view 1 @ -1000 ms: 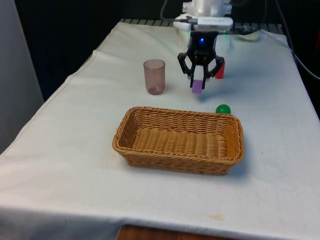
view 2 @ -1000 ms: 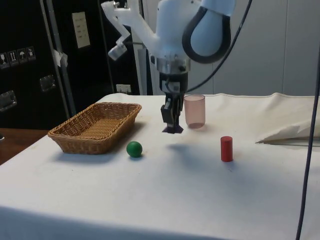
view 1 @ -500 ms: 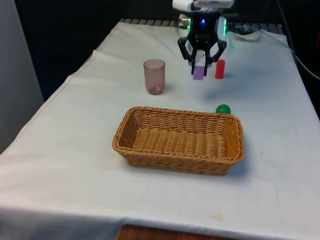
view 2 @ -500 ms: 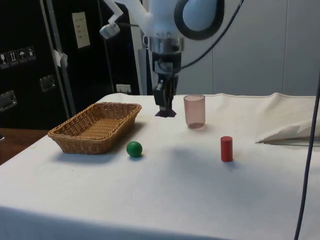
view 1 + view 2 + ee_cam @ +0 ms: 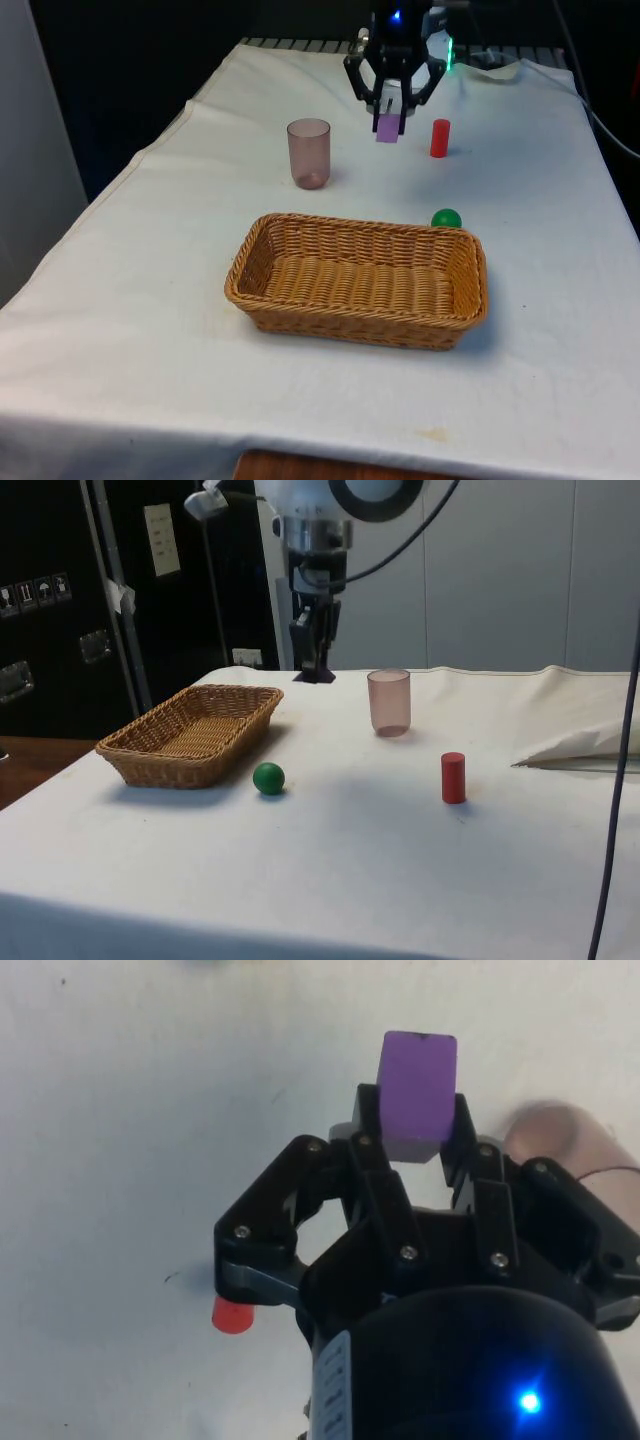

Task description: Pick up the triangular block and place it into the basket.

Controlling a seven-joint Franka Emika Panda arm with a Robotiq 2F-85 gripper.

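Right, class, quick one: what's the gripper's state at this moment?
Gripper: shut on the purple block, held in the air above the table.

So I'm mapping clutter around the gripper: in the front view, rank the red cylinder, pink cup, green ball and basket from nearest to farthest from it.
Measured from the gripper, which holds the purple block:
1. Red cylinder, to the front view's right.
2. Pink cup, to the front view's left.
3. Green ball, behind the basket's corner.
4. Basket, nearest the camera.
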